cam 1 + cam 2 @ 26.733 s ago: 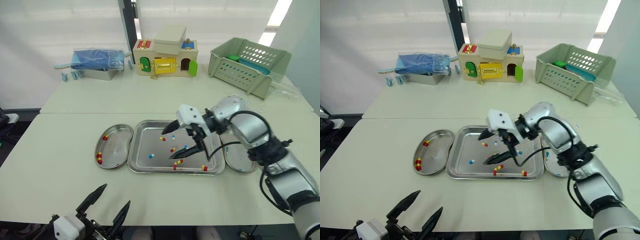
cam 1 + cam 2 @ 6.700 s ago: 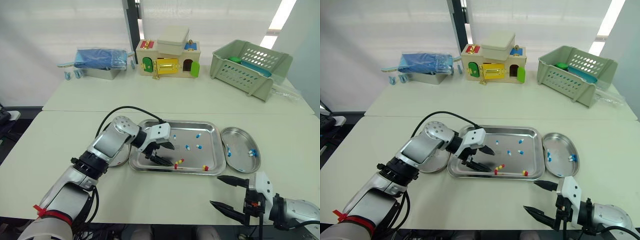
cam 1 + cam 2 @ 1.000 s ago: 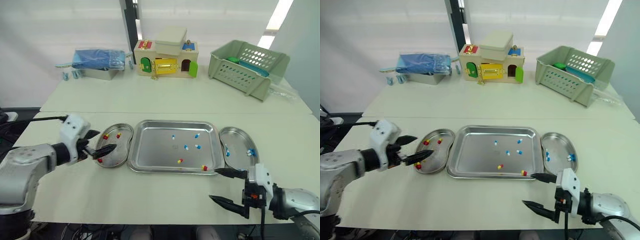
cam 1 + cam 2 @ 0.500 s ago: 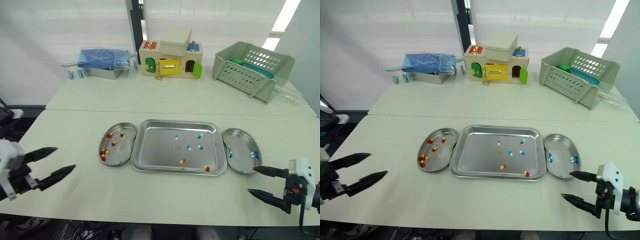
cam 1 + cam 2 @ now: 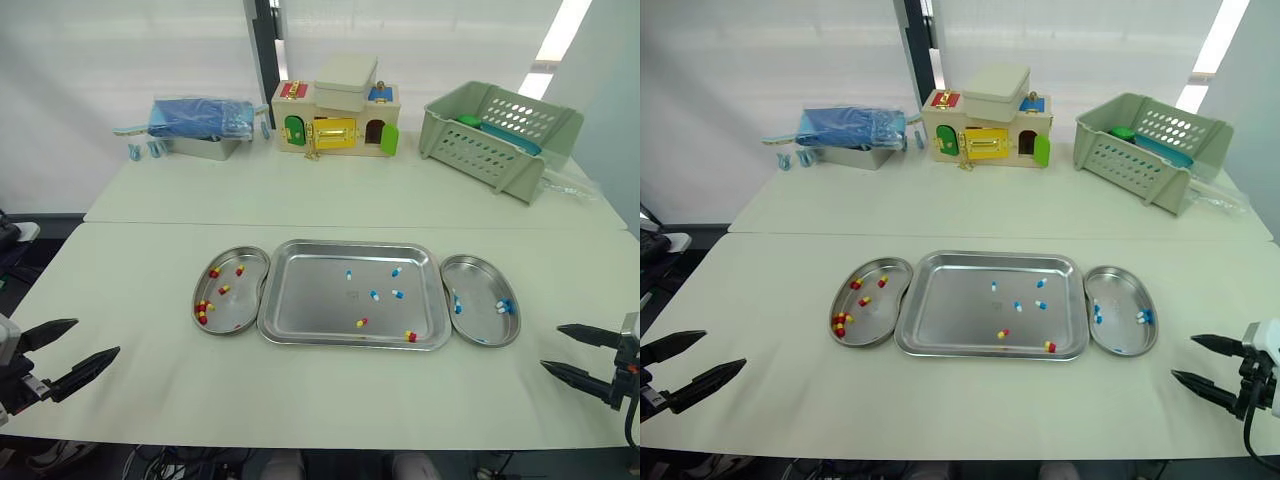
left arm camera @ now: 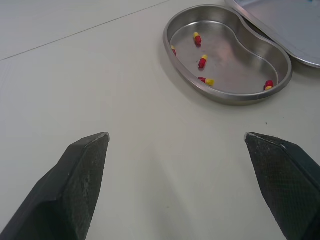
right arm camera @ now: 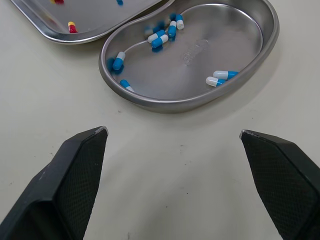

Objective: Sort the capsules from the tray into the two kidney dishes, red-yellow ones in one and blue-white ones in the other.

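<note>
Cream tables [image 5: 330, 195] pushed together; white wall [image 5: 120, 50] behind; dark post [image 5: 262, 45].

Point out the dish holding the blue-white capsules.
In the eye views, the dish lies on the robot's right side, directly beside the tray's right edge and ahead of the right gripper.

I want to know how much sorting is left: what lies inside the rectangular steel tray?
The rectangular steel tray holds four blue-white capsules and two red-yellow capsules, scattered apart. Nothing covers it; its whole floor shows.
</note>
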`<state>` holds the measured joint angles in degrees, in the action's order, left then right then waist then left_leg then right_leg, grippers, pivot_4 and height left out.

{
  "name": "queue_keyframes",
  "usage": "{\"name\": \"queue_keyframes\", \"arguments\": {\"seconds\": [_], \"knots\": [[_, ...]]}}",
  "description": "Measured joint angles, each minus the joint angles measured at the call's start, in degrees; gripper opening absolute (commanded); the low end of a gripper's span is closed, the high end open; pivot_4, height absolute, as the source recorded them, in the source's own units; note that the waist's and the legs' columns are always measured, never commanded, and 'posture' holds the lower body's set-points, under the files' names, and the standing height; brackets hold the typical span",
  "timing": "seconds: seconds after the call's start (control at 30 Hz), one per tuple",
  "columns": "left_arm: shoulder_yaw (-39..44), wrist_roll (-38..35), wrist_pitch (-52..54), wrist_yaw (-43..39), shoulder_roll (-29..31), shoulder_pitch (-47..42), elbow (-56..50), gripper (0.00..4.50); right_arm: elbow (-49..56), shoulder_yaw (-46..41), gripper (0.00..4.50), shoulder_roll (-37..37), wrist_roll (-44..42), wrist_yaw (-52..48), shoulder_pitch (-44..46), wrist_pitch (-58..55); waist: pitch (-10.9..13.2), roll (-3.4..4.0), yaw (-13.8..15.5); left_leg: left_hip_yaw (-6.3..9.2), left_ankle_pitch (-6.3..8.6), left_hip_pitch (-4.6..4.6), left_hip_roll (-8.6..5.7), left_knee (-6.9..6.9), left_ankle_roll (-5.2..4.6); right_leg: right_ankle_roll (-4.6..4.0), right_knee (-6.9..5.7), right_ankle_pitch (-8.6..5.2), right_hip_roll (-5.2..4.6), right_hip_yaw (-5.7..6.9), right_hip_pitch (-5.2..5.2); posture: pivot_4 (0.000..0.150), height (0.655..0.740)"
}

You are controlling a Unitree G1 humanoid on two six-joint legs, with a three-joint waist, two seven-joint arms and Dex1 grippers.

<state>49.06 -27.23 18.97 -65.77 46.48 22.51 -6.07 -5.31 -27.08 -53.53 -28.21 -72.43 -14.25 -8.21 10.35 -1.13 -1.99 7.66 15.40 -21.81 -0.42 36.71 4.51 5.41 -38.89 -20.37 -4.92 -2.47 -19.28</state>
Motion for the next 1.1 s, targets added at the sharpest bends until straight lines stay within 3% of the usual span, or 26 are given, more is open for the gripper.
{"name": "queue_keyframes", "arguments": {"seconds": [0.1,0.3,0.47,0.6,0.8,1.1], "knots": [[0.01,-0.87,-0.40,-0.34,-0.24,1.78,-2.45,4.49,0.14,0.04,4.50,0.00,-0.09,-0.31,0.52,-0.32,0.00,0.01,-0.01,-0.01,0.00,0.01,0.00,0.00,0.00,0.00,0.00,0.00,0.00,-0.01,0.00,0.150,0.7400],[-0.73,-4.68,-3.46,-2.71,-7.33,8.29,-11.81,4.49,6.74,-0.17,4.50,-2.18,-6.60,-1.37,3.79,-10.28,0.02,0.07,-0.35,-0.06,0.01,0.00,0.02,0.00,0.01,0.00,0.01,0.00,-0.01,-0.05,0.01,0.150,0.7400],[-6.20,-7.22,-8.00,-5.02,-12.97,11.08,-19.02,4.49,12.46,0.77,4.50,-4.27,-11.46,-1.12,9.63,-18.12,0.02,0.07,0.16,-0.03,0.01,-0.04,0.00,0.03,0.01,0.00,0.06,0.00,-0.01,-0.01,0.03,0.150,0.7400],[-13.22,-5.01,-15.76,-6.51,-17.74,12.88,-19.71,4.49,17.80,5.32,4.50,-4.69,-14.92,0.97,13.02,-26.76,0.03,0.06,0.29,-0.03,0.02,-0.08,-0.01,0.04,0.03,0.00,0.12,0.00,-0.01,0.00,0.02,0.150,0.7400],[-19.97,-2.75,-26.58,-5.27,-25.66,13.54,-18.48,4.49,27.51,10.52,4.50,1.87,-22.00,15.55,24.39,-37.99,0.02,0.03,0.16,0.00,0.03,-0.10,0.00,0.04,0.03,0.00,0.13,0.00,0.01,0.01,0.00,0.150,0.7400],[-27.56,-0.73,-34.57,2.13,-33.39,16.50,-18.17,4.49,32.77,29.26,4.50,17.43,-9.44,40.08,35.83,-42.97,0.02,-0.01,-0.07,0.05,0.03,-0.15,-0.01,0.06,0.04,0.01,0.06,0.01,0.01,0.00,-0.10,0.150,0.7400]]}}
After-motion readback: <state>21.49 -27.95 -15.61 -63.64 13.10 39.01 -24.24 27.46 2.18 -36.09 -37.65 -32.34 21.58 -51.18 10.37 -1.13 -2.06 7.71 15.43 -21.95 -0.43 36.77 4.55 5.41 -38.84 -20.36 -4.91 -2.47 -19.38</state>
